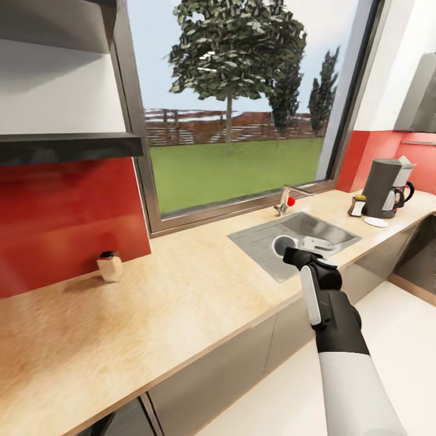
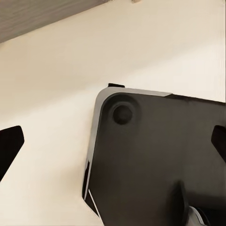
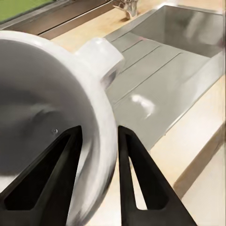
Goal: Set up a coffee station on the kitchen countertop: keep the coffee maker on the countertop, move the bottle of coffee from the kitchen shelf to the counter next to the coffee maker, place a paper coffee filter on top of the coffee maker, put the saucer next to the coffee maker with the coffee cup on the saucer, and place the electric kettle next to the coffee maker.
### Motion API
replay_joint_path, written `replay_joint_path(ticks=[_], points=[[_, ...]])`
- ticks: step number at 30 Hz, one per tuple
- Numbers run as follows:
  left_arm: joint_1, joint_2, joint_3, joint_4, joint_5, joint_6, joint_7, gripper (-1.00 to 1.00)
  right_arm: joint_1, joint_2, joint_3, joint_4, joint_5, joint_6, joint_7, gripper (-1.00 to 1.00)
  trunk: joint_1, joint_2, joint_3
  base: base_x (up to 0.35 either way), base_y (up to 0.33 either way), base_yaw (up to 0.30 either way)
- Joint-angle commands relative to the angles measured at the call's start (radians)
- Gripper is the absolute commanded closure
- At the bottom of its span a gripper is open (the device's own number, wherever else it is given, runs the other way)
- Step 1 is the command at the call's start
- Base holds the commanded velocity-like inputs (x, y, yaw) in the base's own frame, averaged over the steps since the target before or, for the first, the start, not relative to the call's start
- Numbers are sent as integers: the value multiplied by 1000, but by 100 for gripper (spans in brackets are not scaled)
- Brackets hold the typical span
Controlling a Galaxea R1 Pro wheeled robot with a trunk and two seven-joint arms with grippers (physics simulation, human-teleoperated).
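Observation:
My right gripper hangs over the steel sink's drainboard, shut on the wall of the white coffee cup. In the right wrist view the two black fingers pinch the cup's rim, one inside and one outside, with the handle pointing away from the gripper. On the beige kitchen countertop, far right, stands the dark-grey coffee maker. The yellow-capped bottle of coffee and the white saucer sit beside it. My left gripper is open, over a dark plate and pale floor.
A faucet with a red knob rises behind the sink basin. A small beige block with a black top stands by the red backsplash. A dark shelf hangs at the upper left, and a big window runs along the counter's back.

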Motion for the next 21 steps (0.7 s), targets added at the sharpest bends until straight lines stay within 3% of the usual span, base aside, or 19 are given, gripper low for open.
replay_joint_path(ticks=[1, 21], points=[[0, 0, 5, -1, 10, 0, -10, -100, -1, 0, -1, -1, -7, 3, -7, 100, 1, -2, -2, 92, -285, -23], [0, 1, 6, 0, 10, 0, -10, -100, 0, -1, -1, -2, -8, 2, -7, 100, 1, -2, -2, 91, -286, -17]])
